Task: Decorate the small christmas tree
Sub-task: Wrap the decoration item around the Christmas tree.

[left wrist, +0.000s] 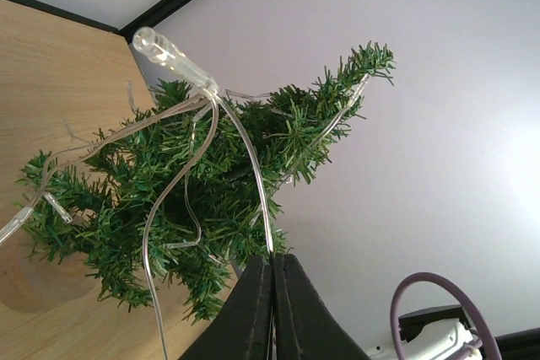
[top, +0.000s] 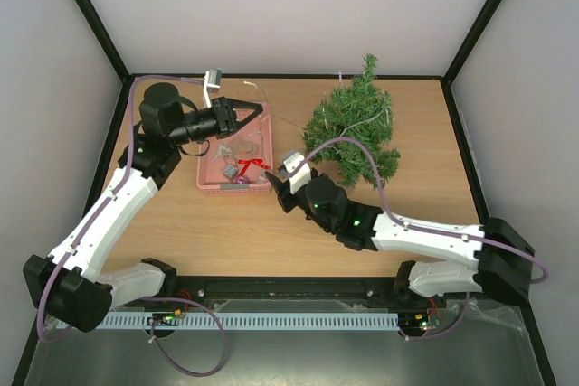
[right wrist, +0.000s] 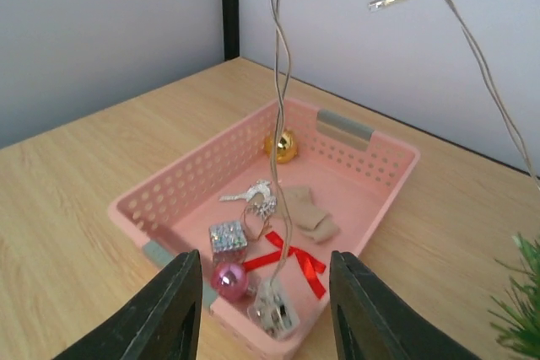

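1. The left arm (top: 109, 210) is stretched from the near-left corner toward the rear left of the table (top: 226, 232).
2. The left gripper (top: 258, 113) is held over the back edge of the basket (right wrist: 181, 196) and is pointed right, toward the tree (top: 353, 128).
3. Its jaws are pressed together and clamped on a clear light string (left wrist: 253, 166). Strands are seen rising from the finger seam to a bulb (left wrist: 173, 61) and on into the branches.
4. The pink basket is set on the table left of centre, between the two grippers.
5. Inside it are seen:
   - a gold ball (right wrist: 283, 145) at the far end
   - a silver ornament (right wrist: 253, 196) and a beige piece (right wrist: 308, 208) in the middle
   - a glitter cube (right wrist: 226, 238), a red bow (right wrist: 291, 255) and a pink ball (right wrist: 228, 277) at the near end
   - a small clear box (right wrist: 274, 314) at the near wall
6. One strand of the string is hung down into the basket toward the clear box.
7. The right gripper (right wrist: 266, 267) is placed just beside the basket's right end and is aimed at it. Its fingers are spread apart and nothing is held between them.
8. The right arm (top: 425, 237) is laid low across the table from the near-right corner.
9. The tree is found at the rear of the table, right of centre and well apart from the basket. String is draped over it. Its base is hidden by branches in the top view.
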`<state>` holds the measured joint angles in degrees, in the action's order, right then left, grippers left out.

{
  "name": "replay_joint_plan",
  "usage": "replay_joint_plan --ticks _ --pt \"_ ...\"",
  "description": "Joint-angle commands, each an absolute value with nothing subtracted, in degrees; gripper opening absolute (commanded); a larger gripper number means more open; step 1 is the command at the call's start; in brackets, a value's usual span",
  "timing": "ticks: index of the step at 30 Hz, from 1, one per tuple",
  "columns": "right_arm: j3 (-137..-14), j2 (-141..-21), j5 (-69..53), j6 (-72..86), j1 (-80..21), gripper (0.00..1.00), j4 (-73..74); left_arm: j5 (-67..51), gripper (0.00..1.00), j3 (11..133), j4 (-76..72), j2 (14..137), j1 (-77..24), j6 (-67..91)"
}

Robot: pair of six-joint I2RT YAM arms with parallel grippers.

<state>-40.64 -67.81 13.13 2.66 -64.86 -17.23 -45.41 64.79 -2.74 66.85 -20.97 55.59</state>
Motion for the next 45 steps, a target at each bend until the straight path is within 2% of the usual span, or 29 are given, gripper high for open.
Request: replay_joint_plan --ticks 1,7,14,17,18,20,21,26,34,36,39,41,45 --pt "-41.4 -74.3 16.9 0.7 -65.3 0.41 -34.3 -45.8 0.02 63.8 -4.6 65.4 -21.3 56.4" --pt "-41.6 -82.7 22.5 -0.7 -65.3 0.42 -42.0 -45.7 0.02 63.8 -4.7 65.1 -21.5 56.6" --pt "-42.7 -89.5 22.0 -4.0 -65.2 0.41 -48.7 -45.7 0.02 63.7 -4.9 65.1 -22.0 57.5" --pt "-43.0 -90.9 23.3 -4.1 -65.1 0.36 -49.1 -45.4 0.02 63.7 -4.9 65.0 -22.1 57.6" --pt "-42.7 -90.8 23.4 -4.2 -65.0 0.3 -49.5 -45.4 0.02 63.7 -4.9 64.9 -22.1 57.5" --pt "-41.5 -89.4 22.8 -4.2 -65.0 0.09 -50.1 -45.5 0.02 63.6 -4.9 65.0 -22.1 57.6" --pt "-40.7 -88.4 22.4 -4.1 -65.0 0.03 -49.9 -45.5 0.02 63.5 -4.9 65.0 -22.1 57.5" --pt "-36.5 -78.5 17.4 -2.0 -65.1 0.02 -43.5 -45.1 0.02 63.2 -4.8 65.1 -22.2 57.4" --pt "-37.5 -56.6 -0.2 2.4 -65.1 0.02 -14.3 -45.2 0.03 61.7 -7.4 66.6 -22.3 58.8" --pt "-39.0 -52.1 -1.6 3.8 -65.1 0.02 -9.1 -44.8 0.12 61.5 -7.5 66.8 -22.7 58.8" --pt "-43.6 -48.0 -1.7 7.2 -65.1 0.02 -0.5 -44.6 0.31 61.7 -4.9 66.8 -23.0 57.0" --pt "-46.9 -46.6 -1.6 10.7 -65.1 0.02 5.7 -44.5 0.39 62.0 -1.6 66.4 -23.1 55.0" --pt "-51.1 -43.9 -0.4 18.2 -65.1 0.02 13.6 -44.2 0.48 61.3 2.2 65.5 -23.6 50.9"
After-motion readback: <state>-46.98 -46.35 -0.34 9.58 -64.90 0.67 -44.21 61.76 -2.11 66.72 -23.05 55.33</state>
